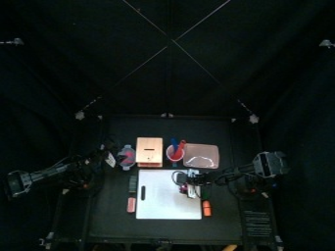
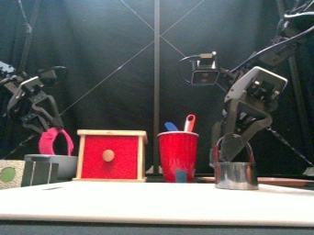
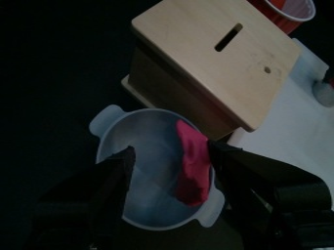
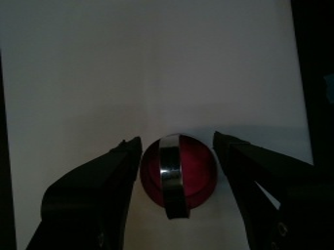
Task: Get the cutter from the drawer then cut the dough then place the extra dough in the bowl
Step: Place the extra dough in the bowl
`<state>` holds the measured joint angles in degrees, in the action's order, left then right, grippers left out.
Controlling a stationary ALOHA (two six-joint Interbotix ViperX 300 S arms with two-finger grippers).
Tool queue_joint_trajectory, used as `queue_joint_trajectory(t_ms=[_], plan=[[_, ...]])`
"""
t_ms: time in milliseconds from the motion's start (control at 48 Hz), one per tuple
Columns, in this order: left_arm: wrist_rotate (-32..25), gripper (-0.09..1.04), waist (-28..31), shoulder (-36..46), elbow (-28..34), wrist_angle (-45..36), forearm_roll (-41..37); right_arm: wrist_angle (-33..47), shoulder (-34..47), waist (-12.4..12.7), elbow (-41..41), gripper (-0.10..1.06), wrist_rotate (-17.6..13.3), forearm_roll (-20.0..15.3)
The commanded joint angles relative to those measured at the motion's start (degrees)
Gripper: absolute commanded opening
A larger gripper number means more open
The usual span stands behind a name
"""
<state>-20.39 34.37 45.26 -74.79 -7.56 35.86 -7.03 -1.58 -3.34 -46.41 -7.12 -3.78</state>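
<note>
The round metal cutter [image 2: 236, 174] stands on the white cutting board [image 1: 164, 201], with a red dough disc [image 4: 183, 181] inside its ring. My right gripper [image 4: 178, 143] comes down over it, one jaw against each side of the ring. The blue-grey bowl [image 3: 137, 146] sits left of the wooden box [image 2: 112, 156] and holds a strip of red dough [image 3: 192, 166]. Over the bowl hovers my left gripper [image 3: 174, 156], open, with nothing between its fingers. The box's red drawer front is closed.
A red cup [image 2: 178, 154] with a blue and a red toy knife stands right of the box. The pink tray [image 1: 203, 155] lies behind the board at the right. Two small orange pieces [image 1: 131, 204] lie at the board's side edges.
</note>
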Motion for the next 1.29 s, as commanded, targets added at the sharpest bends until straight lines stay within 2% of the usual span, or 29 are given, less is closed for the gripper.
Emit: queue_joint_trajectory(t_ms=[21,396,792,1292], plan=[[-0.1,0.94,0.3,0.1,1.3,0.4,0.2,0.2,-1.1,0.2,1.0,0.93,-0.1,-0.1],[0.0,0.94,0.0,0.4,4.6,0.2,0.6,0.2,-1.0,0.5,1.1,0.93,0.0,-0.1],[0.0,0.95,2.7,3.0,0.1,-0.4,12.7,0.2,-1.0,0.5,1.1,0.93,-0.1,-0.1],[0.0,0.95,3.1,4.1,-1.0,-0.9,13.6,0.1,-1.0,0.4,1.1,0.93,-0.1,-0.4]])
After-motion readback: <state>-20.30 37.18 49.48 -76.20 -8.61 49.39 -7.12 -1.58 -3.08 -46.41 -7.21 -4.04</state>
